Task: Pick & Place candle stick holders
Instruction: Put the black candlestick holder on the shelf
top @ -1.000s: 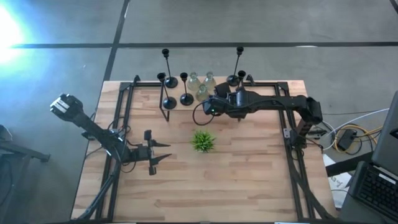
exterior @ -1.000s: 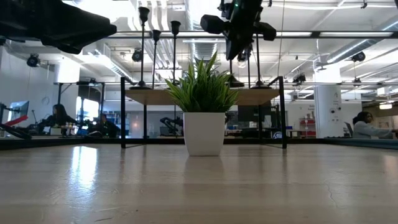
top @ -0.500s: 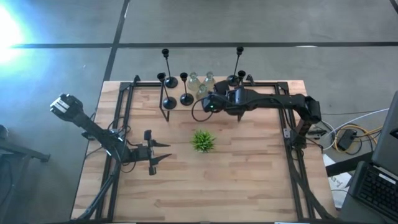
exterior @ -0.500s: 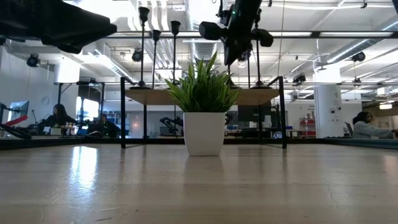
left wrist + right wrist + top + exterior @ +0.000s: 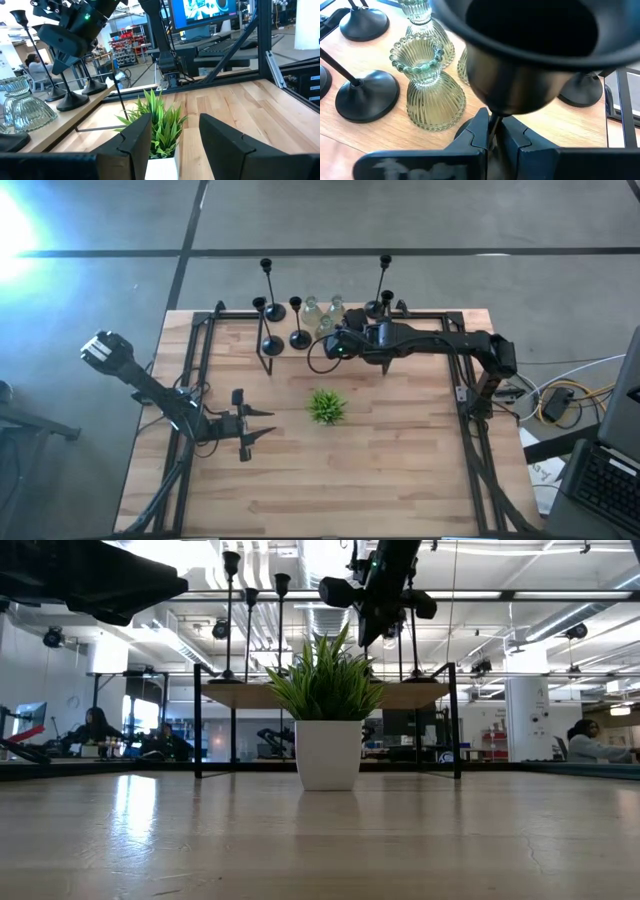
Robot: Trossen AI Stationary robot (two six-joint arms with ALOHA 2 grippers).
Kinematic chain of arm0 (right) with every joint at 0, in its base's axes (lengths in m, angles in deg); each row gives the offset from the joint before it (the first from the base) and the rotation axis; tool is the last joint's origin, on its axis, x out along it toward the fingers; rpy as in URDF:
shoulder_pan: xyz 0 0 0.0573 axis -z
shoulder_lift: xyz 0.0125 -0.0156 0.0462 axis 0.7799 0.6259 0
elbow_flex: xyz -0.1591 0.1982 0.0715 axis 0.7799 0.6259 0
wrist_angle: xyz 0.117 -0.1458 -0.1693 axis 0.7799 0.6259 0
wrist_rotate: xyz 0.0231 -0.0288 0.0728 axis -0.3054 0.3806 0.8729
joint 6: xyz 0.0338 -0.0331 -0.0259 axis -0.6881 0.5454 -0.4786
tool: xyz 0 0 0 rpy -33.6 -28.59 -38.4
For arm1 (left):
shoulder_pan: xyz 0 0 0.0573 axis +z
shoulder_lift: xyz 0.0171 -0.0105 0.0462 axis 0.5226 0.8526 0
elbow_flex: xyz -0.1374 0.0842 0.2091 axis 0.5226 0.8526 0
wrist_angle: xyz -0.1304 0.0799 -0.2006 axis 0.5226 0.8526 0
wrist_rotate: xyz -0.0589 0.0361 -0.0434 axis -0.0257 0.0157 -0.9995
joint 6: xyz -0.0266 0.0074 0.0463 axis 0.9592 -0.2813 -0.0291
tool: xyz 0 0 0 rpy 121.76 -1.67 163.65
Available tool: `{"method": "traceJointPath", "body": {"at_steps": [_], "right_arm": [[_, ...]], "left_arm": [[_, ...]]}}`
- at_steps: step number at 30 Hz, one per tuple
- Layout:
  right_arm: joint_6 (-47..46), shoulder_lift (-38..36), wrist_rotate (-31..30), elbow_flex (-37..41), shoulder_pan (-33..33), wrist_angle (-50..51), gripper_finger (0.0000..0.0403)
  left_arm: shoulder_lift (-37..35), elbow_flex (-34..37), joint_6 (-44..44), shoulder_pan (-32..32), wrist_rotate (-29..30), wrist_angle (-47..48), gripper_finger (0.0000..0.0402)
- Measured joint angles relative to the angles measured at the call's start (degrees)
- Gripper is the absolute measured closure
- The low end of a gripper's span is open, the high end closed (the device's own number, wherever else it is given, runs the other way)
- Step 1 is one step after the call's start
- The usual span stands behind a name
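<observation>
From above, the right gripper point(image 5: 333, 348) is seen stretched over the far part of the wooden table point(image 5: 400, 470), just short of the cluster of black candle stick holders point(image 5: 271, 345) and glass holders point(image 5: 313, 307) along the far edge. The small green plant point(image 5: 326, 407) stands near it, toward the table's middle. The left gripper point(image 5: 262, 425) is held well above the table, well apart from the right gripper.

At table height, the right gripper point(image 5: 378, 615) is seen raised above the plant point(image 5: 326, 730), with tall black holders point(image 5: 231, 610) standing beyond it.

In the left wrist view, the left gripper point(image 5: 175, 140) is seen with its fingers point(image 5: 137, 140) parted and nothing between them; the plant point(image 5: 160, 125) is just ahead.

In the right wrist view, the right gripper point(image 5: 494, 132) is seen closed on the thin stem of a held black holder point(image 5: 520, 55), whose dark cup fills the foreground. A ribbed glass holder point(image 5: 430, 90) and a black domed base point(image 5: 367, 95) stand just beyond.
</observation>
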Motion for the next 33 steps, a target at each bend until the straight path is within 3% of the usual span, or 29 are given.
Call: {"method": "traceJointPath", "body": {"at_steps": [17,33], "right_arm": [[1.13,0.00,-0.02,0.08,-0.07,-0.30,0.0387],[1.73,0.13,0.11,0.17,-1.14,-0.67,0.0292]], "left_arm": [[0.00,0.00,0.00,-0.02,0.00,0.00,0.0232],[0.00,0.00,0.02,-0.02,0.00,0.01,0.0232]]}}
